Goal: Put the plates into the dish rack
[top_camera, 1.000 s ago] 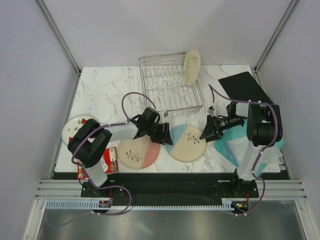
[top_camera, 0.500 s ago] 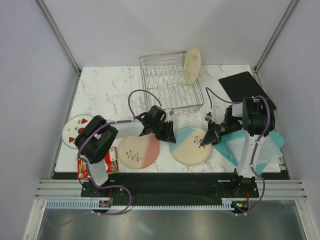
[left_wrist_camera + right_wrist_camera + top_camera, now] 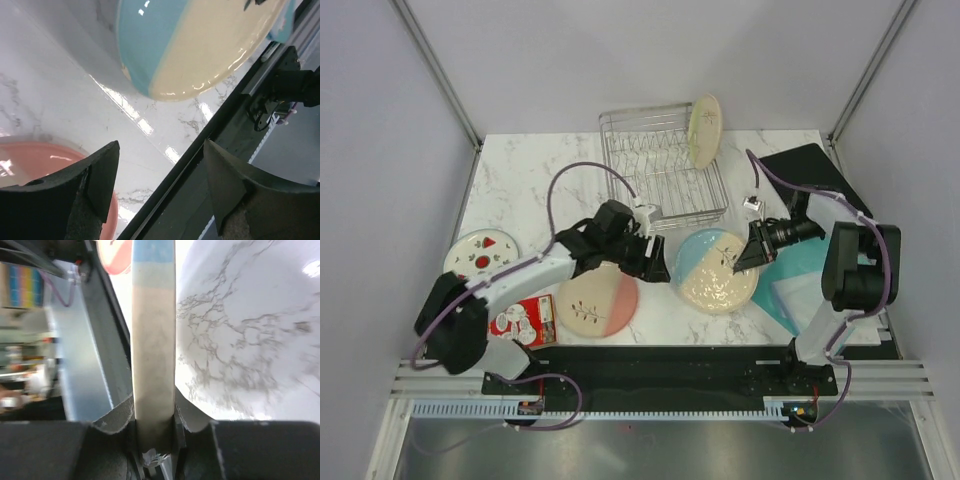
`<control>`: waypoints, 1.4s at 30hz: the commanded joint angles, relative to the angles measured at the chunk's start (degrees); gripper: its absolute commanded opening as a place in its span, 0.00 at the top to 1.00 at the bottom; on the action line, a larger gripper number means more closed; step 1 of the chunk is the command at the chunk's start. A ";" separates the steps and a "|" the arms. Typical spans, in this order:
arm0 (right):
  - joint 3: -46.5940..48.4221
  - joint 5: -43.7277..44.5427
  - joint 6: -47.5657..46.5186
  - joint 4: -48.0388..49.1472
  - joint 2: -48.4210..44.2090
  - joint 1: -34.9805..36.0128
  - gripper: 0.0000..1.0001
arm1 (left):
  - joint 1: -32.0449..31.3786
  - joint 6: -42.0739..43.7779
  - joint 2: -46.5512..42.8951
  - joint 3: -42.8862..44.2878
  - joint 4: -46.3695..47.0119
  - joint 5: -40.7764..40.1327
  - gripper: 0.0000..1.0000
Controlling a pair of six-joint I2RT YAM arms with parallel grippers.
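The blue-and-cream plate hangs tilted just above the table in front of the dish rack, with my right gripper shut on its right rim. In the right wrist view that plate's edge runs straight up between the right gripper fingers. My left gripper stands open just left of the plate, holding nothing; its wrist view shows the plate ahead of the left gripper. A cream plate stands in the rack's far right corner. The pink plate and the small red-fruit plate lie flat.
A red-and-white packet lies near the front left edge. A black board sits at the back right, with teal sheets under my right arm. The table's black front rail runs clear of the left gripper.
My right gripper closed on the blue plate's rim and raised it off the table, shifting it right. My left gripper opened and let go of the plate's left edge.
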 commanded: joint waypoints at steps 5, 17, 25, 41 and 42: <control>24.72 3.14 15.09 -9.37 -16.54 0.55 1.00 | 2.11 22.88 -20.64 3.98 -5.93 -19.59 0.19; 36.36 41.60 57.12 43.34 -21.56 16.88 1.00 | 13.08 19.13 -19.50 1.34 4.10 -37.54 0.00; 45.75 73.62 63.02 51.10 -9.44 23.49 1.00 | 17.67 16.57 -20.21 1.60 4.01 -33.15 0.00; 64.74 85.59 60.47 52.86 12.28 25.07 1.00 | 23.91 10.85 -21.08 -1.74 4.19 -24.62 0.00; 65.09 85.42 60.47 52.86 13.59 25.07 1.00 | 24.09 10.68 -21.08 -1.91 4.19 -24.62 0.00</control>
